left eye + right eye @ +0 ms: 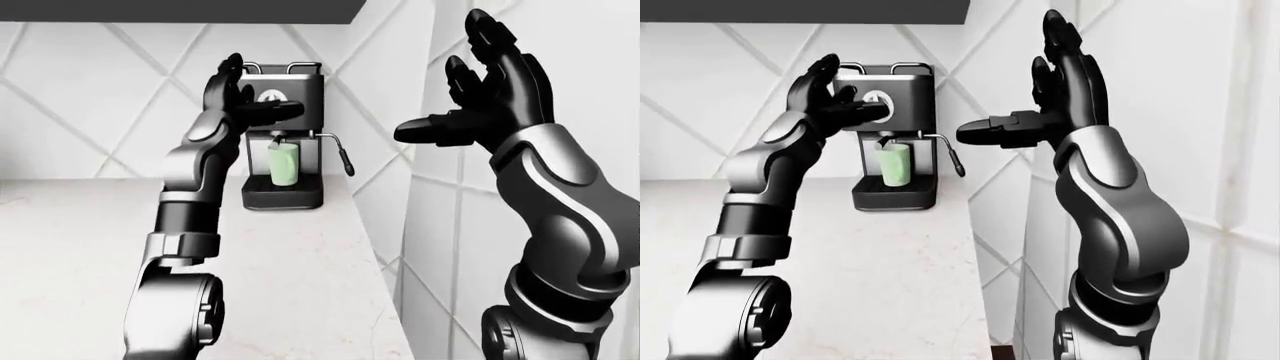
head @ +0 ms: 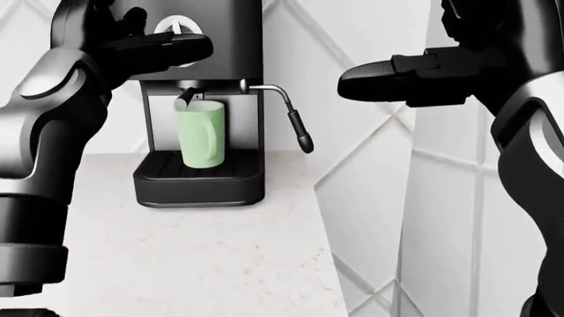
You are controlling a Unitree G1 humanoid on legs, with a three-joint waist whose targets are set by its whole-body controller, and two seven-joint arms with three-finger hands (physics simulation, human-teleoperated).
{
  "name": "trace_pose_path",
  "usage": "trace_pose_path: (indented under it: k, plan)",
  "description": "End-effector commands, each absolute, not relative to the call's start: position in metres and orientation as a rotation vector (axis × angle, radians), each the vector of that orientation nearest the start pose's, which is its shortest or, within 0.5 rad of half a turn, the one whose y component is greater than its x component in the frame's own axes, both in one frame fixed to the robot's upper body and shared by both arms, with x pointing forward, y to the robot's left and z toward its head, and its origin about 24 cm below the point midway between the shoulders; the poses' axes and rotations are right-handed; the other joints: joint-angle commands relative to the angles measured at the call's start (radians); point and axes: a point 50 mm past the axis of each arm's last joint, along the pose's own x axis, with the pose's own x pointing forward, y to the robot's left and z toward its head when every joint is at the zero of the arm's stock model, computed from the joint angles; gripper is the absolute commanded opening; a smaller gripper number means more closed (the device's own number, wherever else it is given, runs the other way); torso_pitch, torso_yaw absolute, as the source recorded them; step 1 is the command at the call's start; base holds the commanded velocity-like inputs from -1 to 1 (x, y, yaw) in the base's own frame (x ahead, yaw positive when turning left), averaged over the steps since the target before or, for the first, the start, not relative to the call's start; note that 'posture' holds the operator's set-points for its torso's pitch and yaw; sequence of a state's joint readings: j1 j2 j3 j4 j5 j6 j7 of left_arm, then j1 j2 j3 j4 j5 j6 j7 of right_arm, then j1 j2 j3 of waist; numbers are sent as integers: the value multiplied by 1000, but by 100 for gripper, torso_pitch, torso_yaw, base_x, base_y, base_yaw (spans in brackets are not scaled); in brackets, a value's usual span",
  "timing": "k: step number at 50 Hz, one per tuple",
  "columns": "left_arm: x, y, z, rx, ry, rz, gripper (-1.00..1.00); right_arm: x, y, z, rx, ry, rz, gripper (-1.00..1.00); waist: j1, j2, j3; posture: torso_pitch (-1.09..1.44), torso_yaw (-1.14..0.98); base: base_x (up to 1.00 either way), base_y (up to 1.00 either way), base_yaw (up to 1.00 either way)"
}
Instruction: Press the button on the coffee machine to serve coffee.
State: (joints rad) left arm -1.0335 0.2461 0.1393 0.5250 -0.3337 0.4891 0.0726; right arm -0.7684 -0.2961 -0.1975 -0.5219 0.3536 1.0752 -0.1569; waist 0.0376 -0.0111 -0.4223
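Coffee machine (image 1: 888,135) is seen at the top of the counter (image 1: 870,262), against the tiled wall, with its round button (image 1: 877,103) on the upper face panel; a green mug (image 1: 895,164) is stood upright on the drip tray beneath the spout, and the steam wand (image 2: 293,119) is angled down to the machine's right.

Left to right in the right-eye view: the left hand (image 1: 828,101) is raised at button height, fingers spread and loose, nothing held. One finger (image 1: 862,112) is extended horizontally toward the panel, its tip just beside the button, lying slightly to the button's right and lower edge. Contact cannot be confirmed from any view.

The right hand (image 1: 1055,94) is held well apart to the right of the machine, fingers splayed upward, thumb pointed left, empty.

Judgement: the left hand is by far the nearer. The extended finger's long axis is already aimed nearly at the panel; a short push along that axis, nudged slightly leftward and up, would be required.
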Motion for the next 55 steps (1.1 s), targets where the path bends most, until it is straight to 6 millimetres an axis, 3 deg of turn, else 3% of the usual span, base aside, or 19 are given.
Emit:
trace_pose_path:
  k: [1,26,55]
  plan:
    - [401,152,253,-151,-119,-61,100,288,-163,289,-20,-285,33,100,0,0,-2,-80,0,0,0,0]
    - [414,156,245,-159,-109,-41,100,287,-163,289,-20,-285,30,100,-2,-3,-4,-80,0,0,0,0]
    - [424,156,250,-171,-126,-47,100,286,-163,290,-18,-285,29,100,-3,-6,-4,-80,0,0,0,0]
